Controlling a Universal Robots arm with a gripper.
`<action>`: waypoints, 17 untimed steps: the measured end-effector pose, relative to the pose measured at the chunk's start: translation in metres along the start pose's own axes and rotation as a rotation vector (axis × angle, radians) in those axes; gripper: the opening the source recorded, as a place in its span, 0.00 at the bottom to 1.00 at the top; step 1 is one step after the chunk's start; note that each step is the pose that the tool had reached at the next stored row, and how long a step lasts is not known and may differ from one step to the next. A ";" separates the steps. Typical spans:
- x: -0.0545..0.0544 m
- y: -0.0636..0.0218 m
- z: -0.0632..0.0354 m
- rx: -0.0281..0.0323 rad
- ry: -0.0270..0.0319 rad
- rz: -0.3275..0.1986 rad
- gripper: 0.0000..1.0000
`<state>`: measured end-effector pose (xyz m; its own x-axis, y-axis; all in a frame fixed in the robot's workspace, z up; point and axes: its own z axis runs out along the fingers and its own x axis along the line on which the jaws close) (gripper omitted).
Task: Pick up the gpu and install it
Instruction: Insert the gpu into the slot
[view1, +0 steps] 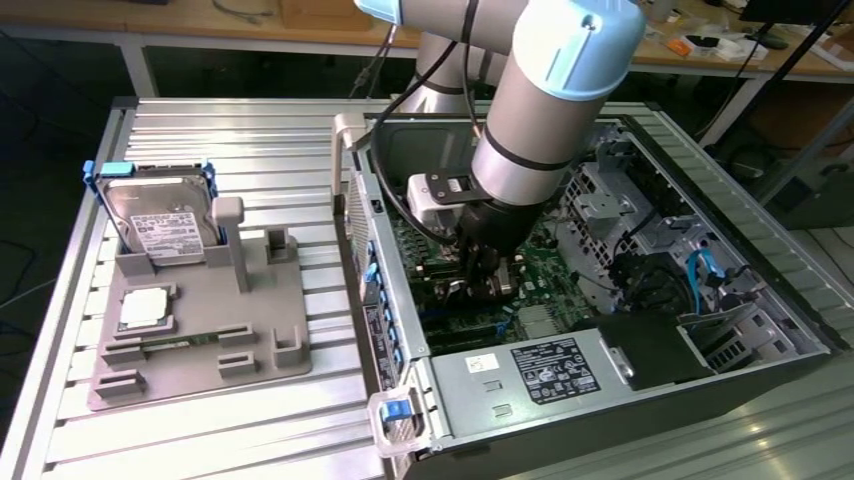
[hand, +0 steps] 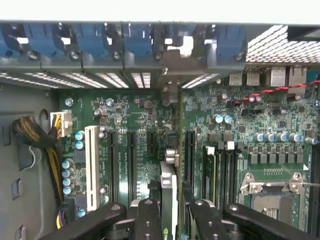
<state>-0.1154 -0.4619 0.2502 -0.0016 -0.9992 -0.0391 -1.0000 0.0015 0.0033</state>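
A ribbed aluminium table (view1: 240, 130) carries everything. Nearest, at the close end of the open grey computer case (view1: 378, 262), a silver power-supply box (view1: 534, 368) wears a white label with dark print too small to read, with a blue plastic latch (view1: 391, 409) just beside it on the case's corner.

To the exterior view's left, well apart from the case, a flat grey plastic fixture (view1: 200, 350) holds a small square silver CPU chip (view1: 144, 308) lying flat. Behind the chip, a silver hard drive with blue handles (view1: 160, 225) stands upright in its slot; its white label cannot be read.

Inside the case, the grey-and-blue arm (view1: 547, 90) reaches down to the green motherboard (hand: 150, 115). The black gripper (hand: 172, 220) pinches the thin black gpu (hand: 169, 195), which is seen edge-on between its fingers (hand: 147, 220) and stands upright among the dark expansion slots. A long white slot (hand: 91, 165) lies a few slots to one side, a silver CPU socket frame (hand: 272, 192) to the other. A row of blue clips (hand: 90, 40) lines the case wall beyond.

Farthest back stands a wooden workbench (view1: 200, 20).
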 end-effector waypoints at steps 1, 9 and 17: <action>0.000 0.0000 0.0001 0.0002 -0.0001 0.000 0.27; 0.000 -0.0001 0.0006 0.0008 -0.0011 0.000 0.27; 0.000 -0.0001 0.0025 0.0029 -0.0055 0.000 0.28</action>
<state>-0.1152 -0.4615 0.2477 -0.0017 -0.9990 -0.0446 -1.0000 0.0017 0.0004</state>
